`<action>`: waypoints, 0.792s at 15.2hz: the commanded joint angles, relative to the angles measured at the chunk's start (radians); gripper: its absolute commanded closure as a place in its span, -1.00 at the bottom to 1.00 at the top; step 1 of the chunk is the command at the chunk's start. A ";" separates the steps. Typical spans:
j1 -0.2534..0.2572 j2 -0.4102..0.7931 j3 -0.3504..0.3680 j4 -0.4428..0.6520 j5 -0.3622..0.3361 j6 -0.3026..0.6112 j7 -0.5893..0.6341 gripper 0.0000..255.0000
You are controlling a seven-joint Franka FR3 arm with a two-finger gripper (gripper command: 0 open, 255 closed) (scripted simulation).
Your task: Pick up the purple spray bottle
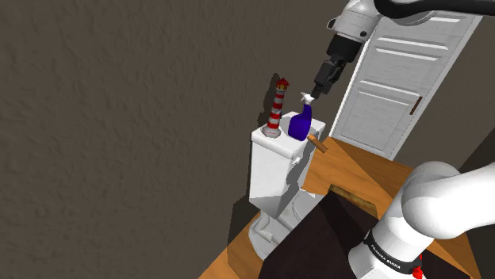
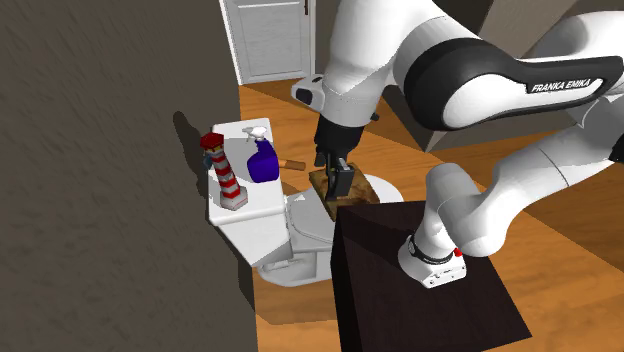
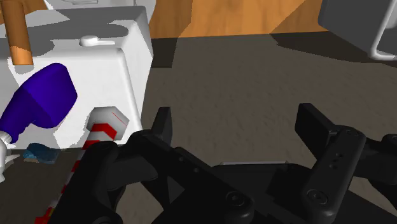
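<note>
I read the hand [image 3: 238, 121] as spread, gripping nothing. Purple spray bottle [image 1: 300, 125] sits on toilet tank [image 1: 266, 170] beside lighthouse figurine [image 1: 276, 107], outside the fingers.

Purple spray bottle [image 1: 300, 124], white trigger head, upright on white toilet tank [image 1: 266, 165].

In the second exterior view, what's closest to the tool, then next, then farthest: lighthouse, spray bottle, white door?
1. Spray bottle, on the tank, toward the tool.
2. Lighthouse, past the bottle on the same tank.
3. White door, far behind.
</note>
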 commanded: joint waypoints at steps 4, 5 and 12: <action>-0.014 0.065 -0.059 0.025 -0.030 0.025 -0.073 -1.00; -0.018 0.088 -0.079 0.036 -0.039 0.033 -0.097 -1.00; -0.040 0.278 -0.209 0.145 -0.078 0.082 -0.265 -1.00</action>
